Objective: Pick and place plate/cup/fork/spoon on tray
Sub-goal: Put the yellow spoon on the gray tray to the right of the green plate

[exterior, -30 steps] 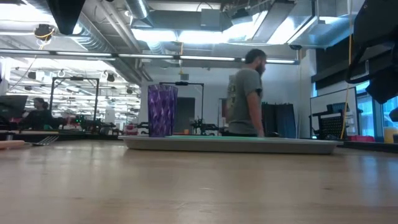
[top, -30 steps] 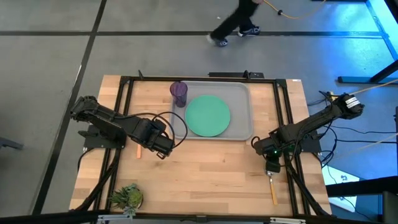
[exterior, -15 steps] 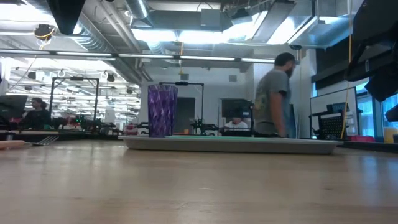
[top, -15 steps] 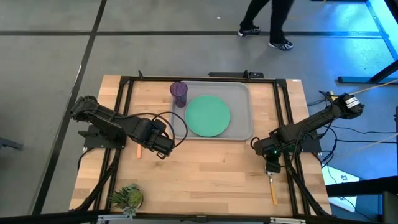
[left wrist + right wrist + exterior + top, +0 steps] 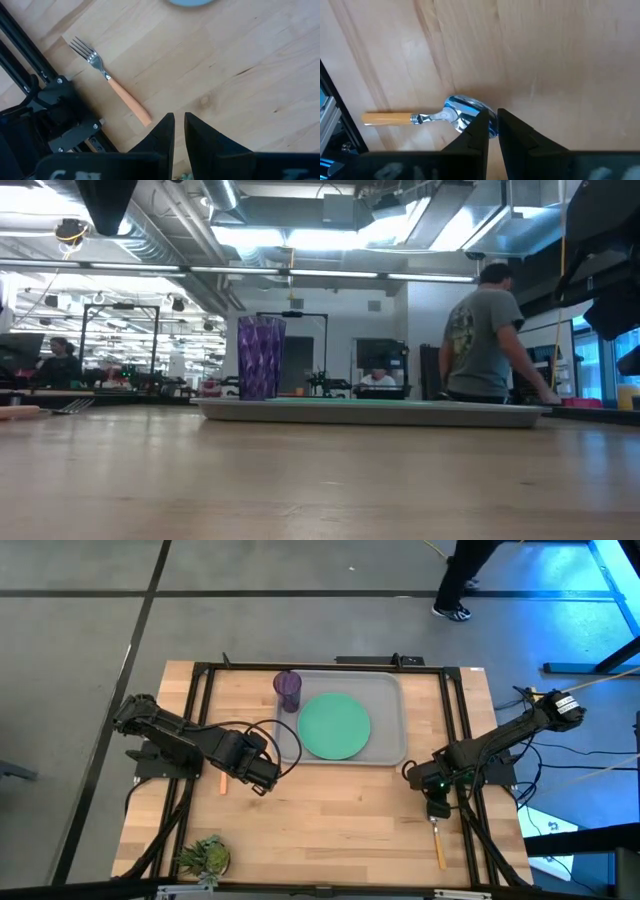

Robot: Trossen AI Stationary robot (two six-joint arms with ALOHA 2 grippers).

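The grey tray (image 5: pixel 388 690) lies at the table's far middle. The mint-green plate (image 5: pixel 334 726) lies flat in it, and the purple cup (image 5: pixel 288 690) stands upright in its far left corner. The fork (image 5: pixel 112 85) lies flat on the wood at the left, and only its orange handle end (image 5: pixel 221 783) shows from above. My left gripper (image 5: pixel 178 120) hangs shut above the bare wood beside the fork's handle end, pointing down. The spoon (image 5: pixel 438 845) lies at the near right, its handle toward the near edge. My right gripper (image 5: pixel 491 117) is slightly open at its bowl. My right gripper is on the spoon's silver bowl (image 5: pixel 460 112), at the end away from the handle. A sliver of the bowl's rim shows in the narrow gap between the fingers. The fingers slant down from above. The spoon lies along the wood, its handle (image 5: pixel 387 118) flat.
A small green plant (image 5: pixel 205 855) sits at the near left corner. Black frame rails (image 5: pixel 200 720) run along both sides of the table. A person (image 5: pixel 485 340) stands in the room beyond the far edge. Bare wood lies between the tray and the near edge.
Both grippers and all the tableware have kept still. The person beyond the far edge has walked toward the right.
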